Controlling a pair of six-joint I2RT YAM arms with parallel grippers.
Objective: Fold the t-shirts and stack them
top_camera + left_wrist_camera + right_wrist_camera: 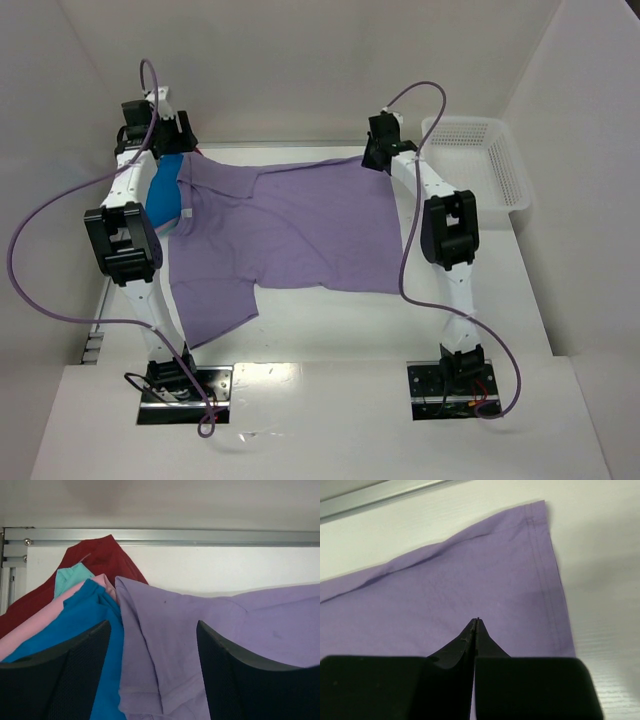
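The lavender t-shirt (300, 225) lies spread across the middle of the table (330, 325), one short sleeve pointing toward the near edge on the left side. Its far left shoulder rests against a stack of folded shirts at the far left corner. In the left wrist view these show as overlapping layers: a blue shirt (85, 617) touching the lavender one, then a pink shirt (45, 617), a strip of mint-green cloth (72, 577) and a dark red shirt (100, 555) farthest back, below an aluminium rail (175, 535).

The left gripper (153, 630) is released. Its black fingers (60, 675) stand wide apart and hold nothing, with a folded, seamed edge of the lavender shirt showing between them.

The right gripper (476, 622) is clenched, its tips pressed together into one point over the lavender cloth near a hemmed corner. Whether it pinches any fabric cannot be told.

A white mesh basket (505, 175) sits at the far right of the table, apart from the shirts.
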